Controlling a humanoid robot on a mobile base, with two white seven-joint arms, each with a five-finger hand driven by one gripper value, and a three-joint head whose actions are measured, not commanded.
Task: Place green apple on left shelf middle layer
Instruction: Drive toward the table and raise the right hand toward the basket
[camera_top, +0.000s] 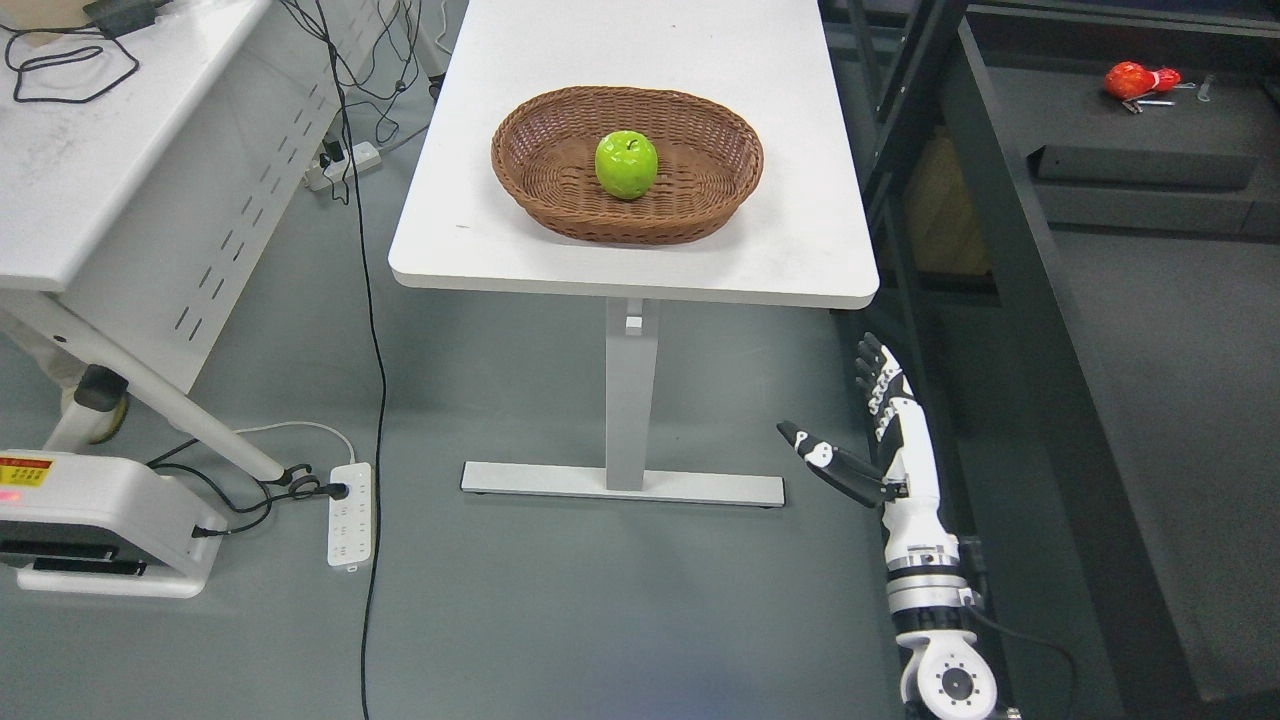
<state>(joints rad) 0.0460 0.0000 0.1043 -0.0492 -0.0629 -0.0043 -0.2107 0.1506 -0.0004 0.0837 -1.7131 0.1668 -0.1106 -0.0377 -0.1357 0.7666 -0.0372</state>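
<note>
Head view: green apple (627, 165) sits upright, stem dimple up, in the middle of an oval brown wicker basket (700, 215) on a white table (640, 270) — untouched, nothing near it. Right hand (885, 440) is low at the lower right, below the table's near right corner and well apart from the basket, fingers straight and thumb splayed out to the left, holding nothing. At the left edge stands a second white table (90, 180) with black cables; a power strip (350, 515) lies on the grey floor — left arm not visible.

apple (627, 165) open above, basket rim (520, 185) around
</note>
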